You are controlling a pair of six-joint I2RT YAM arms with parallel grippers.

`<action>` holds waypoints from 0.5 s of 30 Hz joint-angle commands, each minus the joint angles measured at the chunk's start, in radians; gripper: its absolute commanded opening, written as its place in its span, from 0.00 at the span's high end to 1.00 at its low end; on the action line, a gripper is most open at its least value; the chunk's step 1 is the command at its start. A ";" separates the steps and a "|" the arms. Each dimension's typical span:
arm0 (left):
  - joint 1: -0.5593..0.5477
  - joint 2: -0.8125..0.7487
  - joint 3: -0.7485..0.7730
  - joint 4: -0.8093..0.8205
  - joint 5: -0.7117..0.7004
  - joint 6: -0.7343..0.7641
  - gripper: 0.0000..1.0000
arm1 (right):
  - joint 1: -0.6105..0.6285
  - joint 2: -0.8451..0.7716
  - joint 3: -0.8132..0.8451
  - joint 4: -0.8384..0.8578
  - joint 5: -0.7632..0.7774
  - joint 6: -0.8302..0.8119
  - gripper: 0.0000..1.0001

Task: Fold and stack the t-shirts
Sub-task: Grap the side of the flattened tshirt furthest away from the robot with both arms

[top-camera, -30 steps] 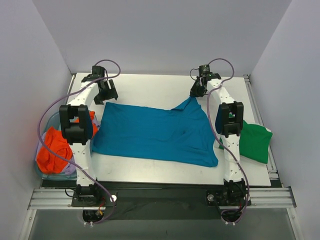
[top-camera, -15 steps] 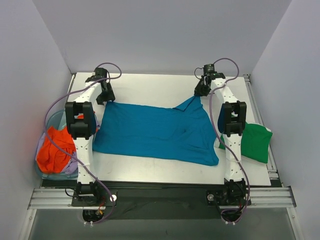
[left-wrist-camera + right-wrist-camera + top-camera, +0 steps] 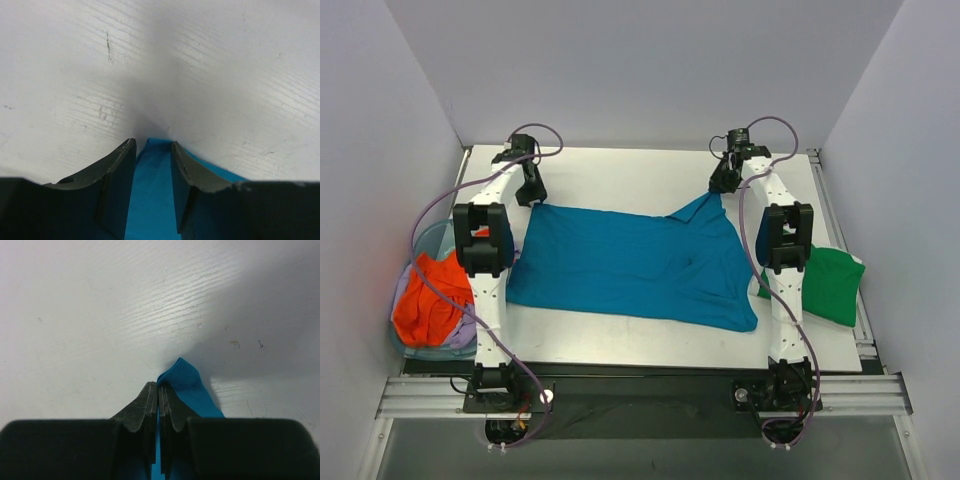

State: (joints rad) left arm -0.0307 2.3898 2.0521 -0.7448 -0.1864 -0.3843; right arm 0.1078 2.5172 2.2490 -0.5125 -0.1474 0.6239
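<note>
The large teal-blue t-shirt lies spread out flat on the white table. My left gripper is down at its far left corner. In the left wrist view the left gripper has its fingers apart on either side of a strip of teal cloth, with a gap still showing. My right gripper is shut on the far right corner and holds it slightly raised; the right wrist view shows the right gripper pinching the teal cloth. A green t-shirt lies at the right edge.
A light blue basket sits on the table's left side and holds an orange t-shirt and a lavender one. Grey walls enclose the table on three sides. A metal rail runs along the near edge.
My left gripper has come down onto the teal shirt's far left corner and its jaws have narrowed around the cloth. The right gripper shifted slightly farther right, keeping its corner.
</note>
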 commanded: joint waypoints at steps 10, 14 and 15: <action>0.005 0.040 0.054 -0.021 0.013 -0.011 0.77 | -0.014 -0.073 0.009 -0.032 -0.004 -0.010 1.00; 0.005 0.049 0.063 -0.027 0.025 -0.004 0.89 | -0.016 -0.087 0.020 -0.032 0.003 0.000 1.00; 0.003 0.049 0.065 -0.019 0.040 0.001 0.90 | -0.017 -0.093 0.027 -0.032 0.005 0.005 1.00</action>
State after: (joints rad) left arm -0.0307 2.4134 2.0758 -0.7574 -0.1738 -0.3885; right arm 0.0986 2.5153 2.2490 -0.5209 -0.1570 0.6254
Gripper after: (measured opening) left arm 0.115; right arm 0.026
